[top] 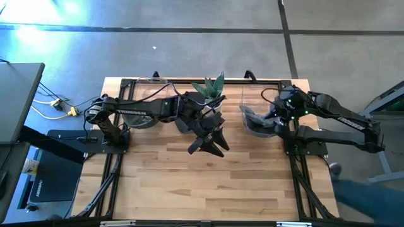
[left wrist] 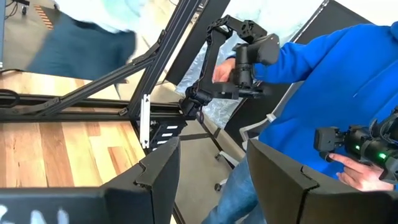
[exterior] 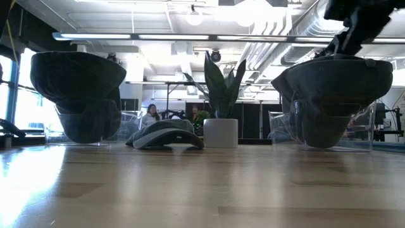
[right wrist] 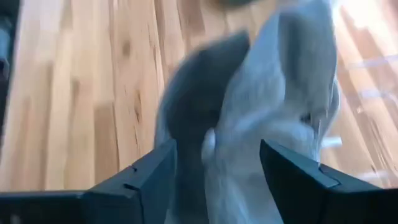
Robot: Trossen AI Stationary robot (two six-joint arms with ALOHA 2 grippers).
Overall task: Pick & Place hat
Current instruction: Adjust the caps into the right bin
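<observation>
High view: right gripper (top: 275,115) open over the hat (top: 257,123).

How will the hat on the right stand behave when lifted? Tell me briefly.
The hat looks like soft cloth, sagging over its clear stand, so it will probably flop. It is likely light. The thin stand might shift or tip if the hat snags as the right end effector lifts it.

Grey hat (top: 257,121); green plant (top: 211,86), white pot (exterior: 220,132); blue sleeve (left wrist: 336,81).
</observation>
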